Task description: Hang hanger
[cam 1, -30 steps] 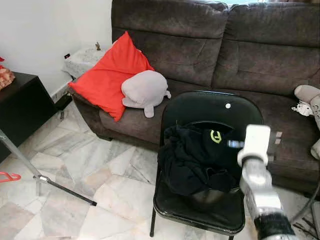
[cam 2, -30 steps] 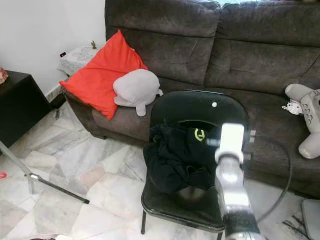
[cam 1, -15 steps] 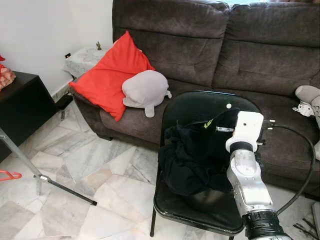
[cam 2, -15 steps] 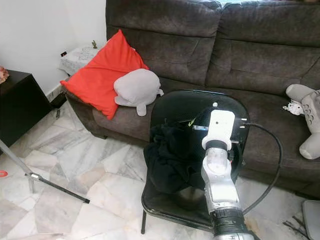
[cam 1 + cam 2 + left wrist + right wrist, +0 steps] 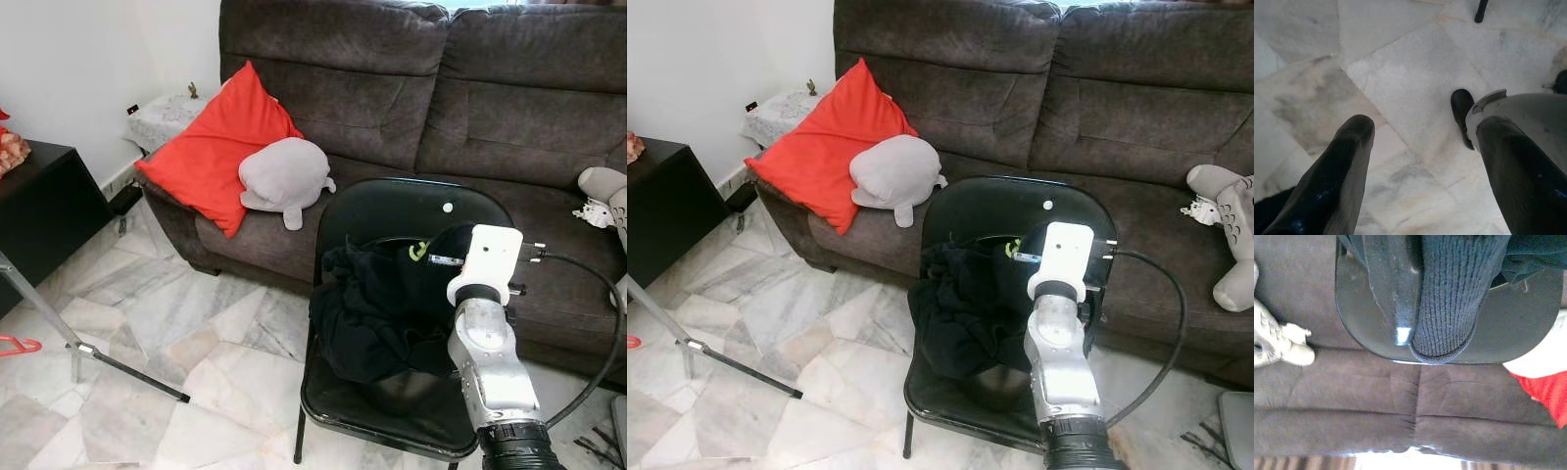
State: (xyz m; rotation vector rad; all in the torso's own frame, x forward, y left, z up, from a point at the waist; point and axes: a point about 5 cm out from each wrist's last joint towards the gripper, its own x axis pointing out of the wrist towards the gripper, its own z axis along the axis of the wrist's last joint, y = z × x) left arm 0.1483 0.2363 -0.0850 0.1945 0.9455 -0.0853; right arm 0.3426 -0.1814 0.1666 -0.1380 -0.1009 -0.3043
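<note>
A black garment (image 5: 377, 313) with a small green logo lies heaped on a black folding chair (image 5: 392, 208). My right arm reaches over the seat, and my right gripper (image 5: 1420, 308) is shut on a ribbed knit edge of the garment (image 5: 1449, 293), which drapes over one finger. The wrist housing (image 5: 485, 262) hides the fingers in the eye views. A red hanger (image 5: 18, 345) hangs above the marble floor at the far left. My left gripper (image 5: 1420, 132) hangs open over the floor tiles.
A dark brown sofa (image 5: 509, 98) stands behind the chair with a red cushion (image 5: 211, 147), a grey plush (image 5: 284, 174) and a pale plush toy (image 5: 1227, 230). A black cabinet (image 5: 39, 211) and a metal stand leg (image 5: 98, 357) are at the left.
My right arm swung left onto the garment and pulled its logo edge up; that edge now sits slightly lower and further right. The hanger has stayed hanging.
</note>
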